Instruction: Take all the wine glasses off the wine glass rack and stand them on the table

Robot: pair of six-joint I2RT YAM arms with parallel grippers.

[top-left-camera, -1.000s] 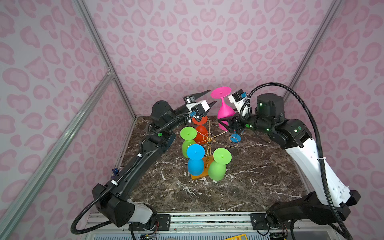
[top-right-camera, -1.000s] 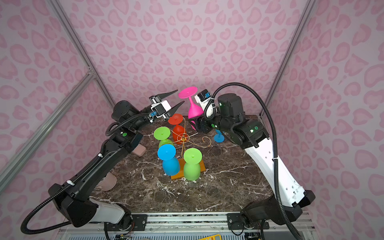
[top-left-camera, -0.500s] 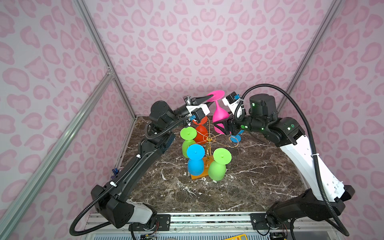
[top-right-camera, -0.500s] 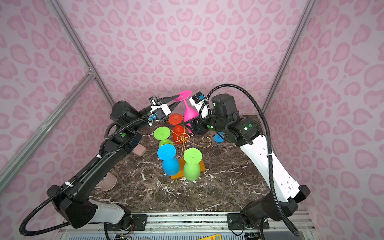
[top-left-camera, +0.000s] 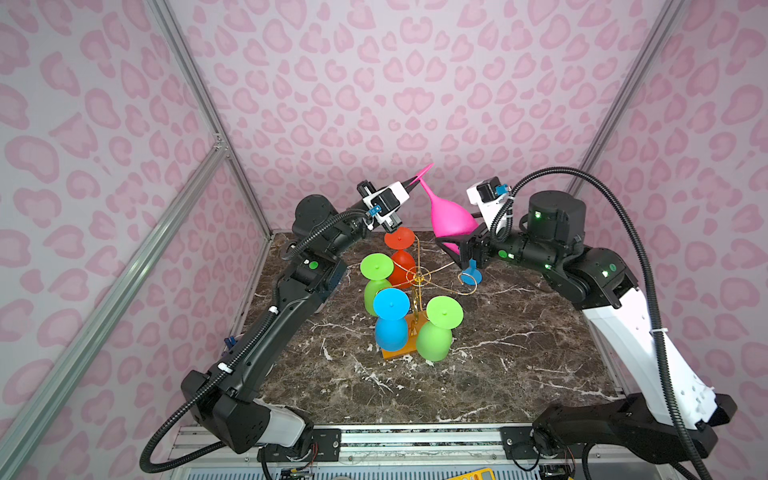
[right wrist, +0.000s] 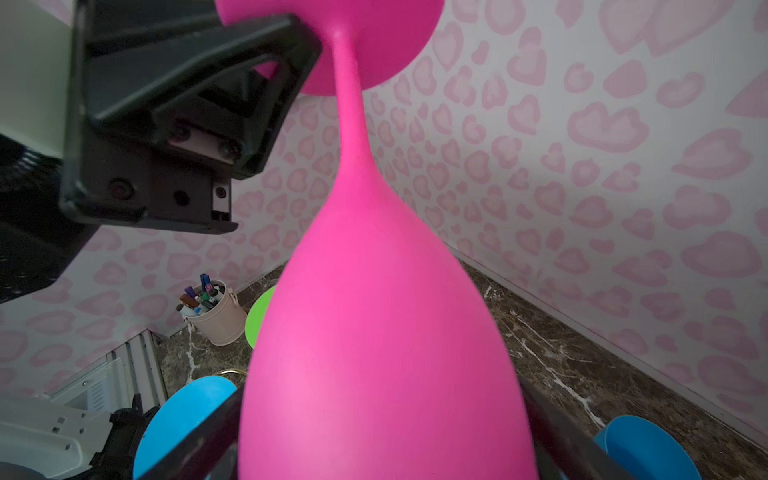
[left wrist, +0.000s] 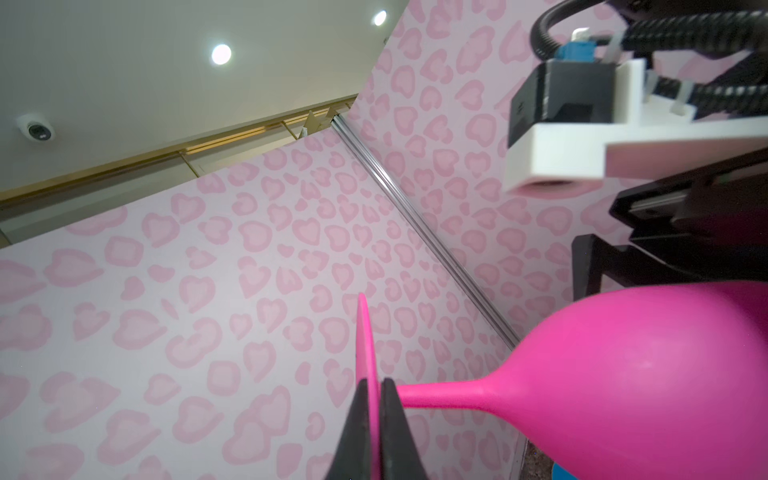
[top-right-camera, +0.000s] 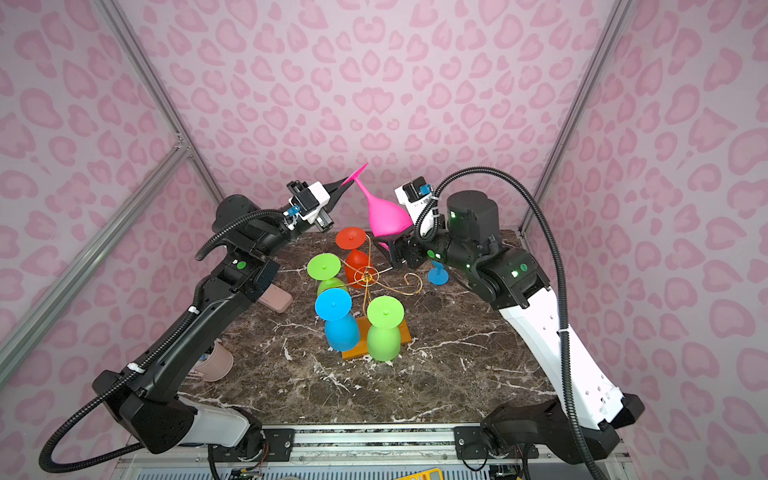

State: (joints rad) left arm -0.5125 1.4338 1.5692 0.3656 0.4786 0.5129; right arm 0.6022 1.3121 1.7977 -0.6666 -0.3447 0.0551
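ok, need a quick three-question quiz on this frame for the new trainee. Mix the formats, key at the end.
1. True or false: the pink glass hangs on the wine glass rack.
2. Which part of the pink glass is the left gripper shut on? A) bowl B) stem C) foot
3. Short answer: where does the right gripper have its jaws relative to the pink glass?

Key:
1. False. It is held in the air, clear of the rack.
2. C
3. On either side of its bowl.
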